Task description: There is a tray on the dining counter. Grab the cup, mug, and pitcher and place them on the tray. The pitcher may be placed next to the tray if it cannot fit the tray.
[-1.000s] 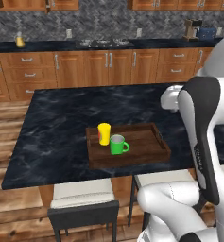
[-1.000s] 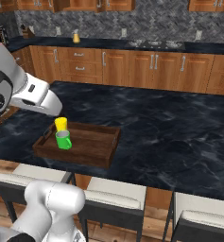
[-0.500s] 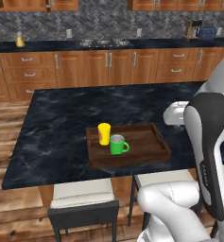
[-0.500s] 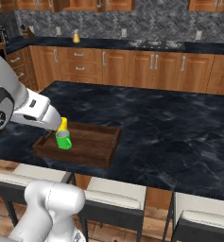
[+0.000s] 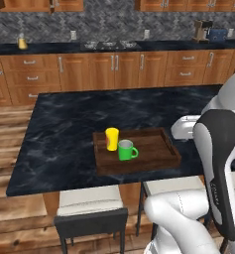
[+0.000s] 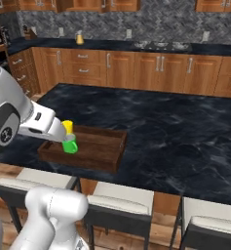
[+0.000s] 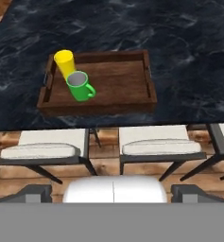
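The dark brown tray (image 5: 151, 149) (image 6: 100, 144) (image 7: 118, 82) lies on the black marble dining counter (image 5: 64, 124) (image 6: 185, 132) (image 7: 189, 42), near its front edge. The yellow cup (image 5: 111, 139) (image 6: 67, 126) (image 7: 64, 62) and the green mug (image 5: 125, 150) (image 6: 70, 145) (image 7: 79, 86) stand upright side by side in the tray's left end. The amber pitcher (image 5: 22, 43) (image 6: 79, 38) stands far off on the back counter. My gripper (image 7: 112, 193) hangs open and empty over the stools, short of the tray.
Cushioned stools (image 5: 91, 203) (image 6: 124, 197) (image 7: 160, 147) line the dining counter's near side. Beyond a wooden-floored aisle runs the back counter with wooden drawers (image 5: 114, 67) (image 6: 151, 63); on it are a stovetop (image 5: 106, 45) and a toaster (image 5: 217, 33).
The hand has dropped lower and drawn back toward the counter's near edge. Cup and mug stay put in the tray, and the jaws remain wide apart.
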